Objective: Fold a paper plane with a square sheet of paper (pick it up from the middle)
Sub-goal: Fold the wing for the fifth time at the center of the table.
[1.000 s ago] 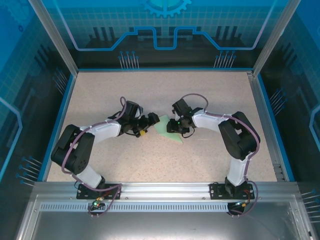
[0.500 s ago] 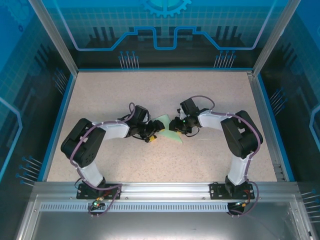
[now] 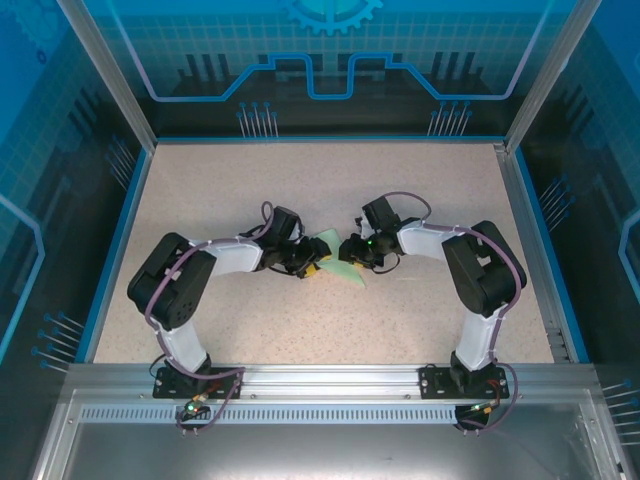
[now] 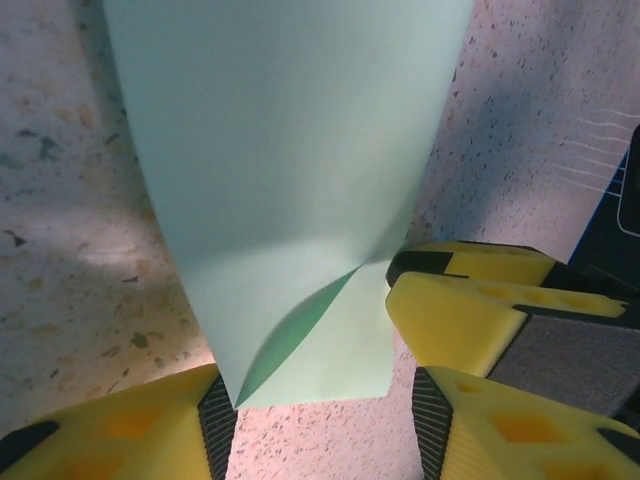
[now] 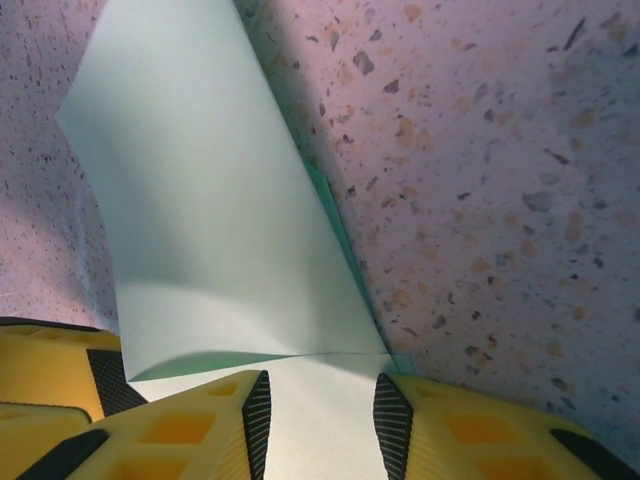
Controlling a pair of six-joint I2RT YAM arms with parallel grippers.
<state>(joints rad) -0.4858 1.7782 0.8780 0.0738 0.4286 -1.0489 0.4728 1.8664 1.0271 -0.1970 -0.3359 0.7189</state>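
Paper (image 3: 345,271) partly hidden by right hand (image 3: 348,251)

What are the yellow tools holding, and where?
Near the middle of the table, an edge of the green paper lies inside the left tool and the right tool, not clearly pinched.

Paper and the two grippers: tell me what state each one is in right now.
Paper: partly folded, bowed up off the table between the grippers.
Left gripper: open, the paper's end in the gap, not pinched.
Right gripper: jaws part-way apart with paper across the gap; gripped or not, cannot tell.
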